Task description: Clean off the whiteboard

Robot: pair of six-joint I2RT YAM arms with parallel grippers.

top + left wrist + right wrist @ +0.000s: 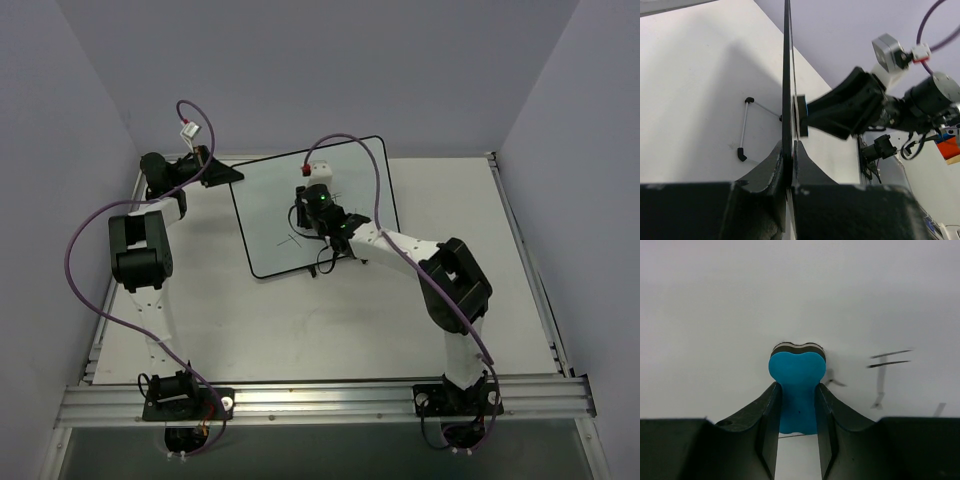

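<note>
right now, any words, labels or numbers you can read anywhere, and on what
No readable text in any view.
Whiteboard: only a few loose black marker strokes, which form no letters or digits.
Eraser: plain blue, no label showing.
Nothing legible elsewhere.

A white table point(300, 320) with an aluminium rail point(320, 400) stands between lavender walls point(350, 60).

Even, soft overhead light, faint shadows, views fairly sharp except the motion-blurred right wrist view, near gripper parts slightly blurred.
</note>
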